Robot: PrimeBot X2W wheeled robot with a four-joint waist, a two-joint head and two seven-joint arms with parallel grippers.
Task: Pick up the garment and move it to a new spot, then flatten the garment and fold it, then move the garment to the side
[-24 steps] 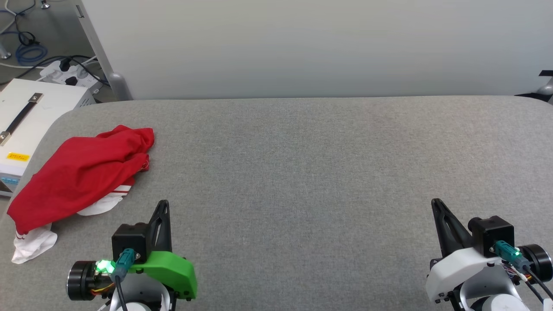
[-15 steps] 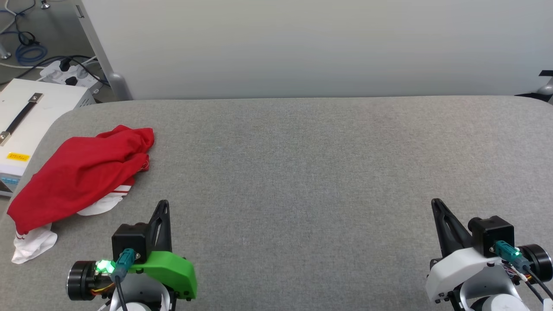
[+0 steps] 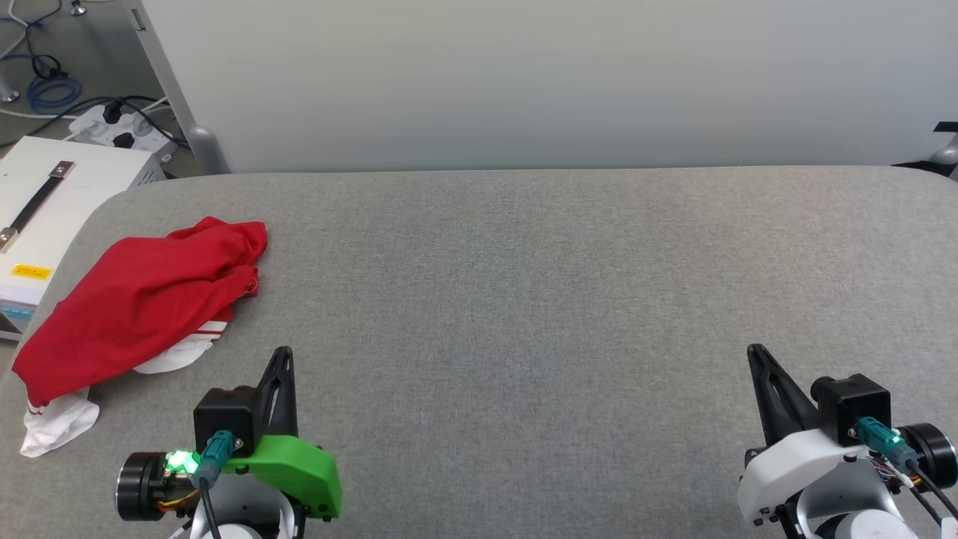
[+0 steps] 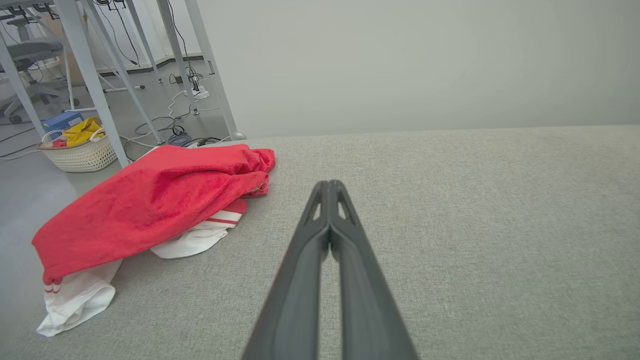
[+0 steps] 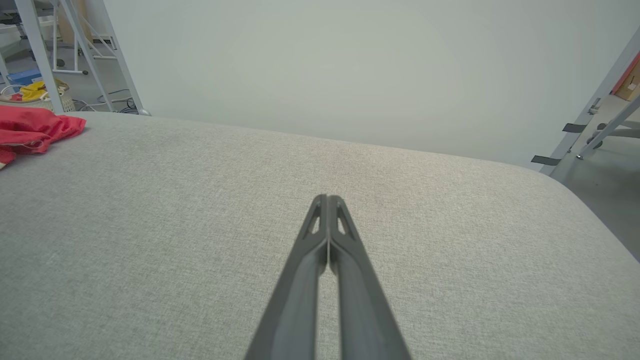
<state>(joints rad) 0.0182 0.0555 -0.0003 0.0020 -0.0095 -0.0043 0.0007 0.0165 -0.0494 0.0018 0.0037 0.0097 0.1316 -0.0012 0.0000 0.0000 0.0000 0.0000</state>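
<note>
The garment (image 3: 142, 299) is a red jersey with white sleeves, lying crumpled at the left end of the grey table (image 3: 524, 299). Its white sleeves poke out along the near edge of the heap. In the left wrist view the garment (image 4: 150, 200) lies ahead and to the left of my left gripper (image 4: 329, 184), which is shut and empty. In the head view the left gripper (image 3: 282, 353) rests at the lower left, apart from the cloth. My right gripper (image 3: 754, 350) rests at the lower right, shut and empty, far from the garment. The right wrist view shows the right gripper (image 5: 327, 198) with a corner of the garment (image 5: 35, 131) at far left.
A white equipment box (image 3: 45, 209) with a black handle stands beside the table's left edge, with cables and a power strip (image 3: 120, 127) behind it. A pale wall panel (image 3: 524, 75) runs along the far edge. A wicker basket (image 4: 80, 150) sits on the floor.
</note>
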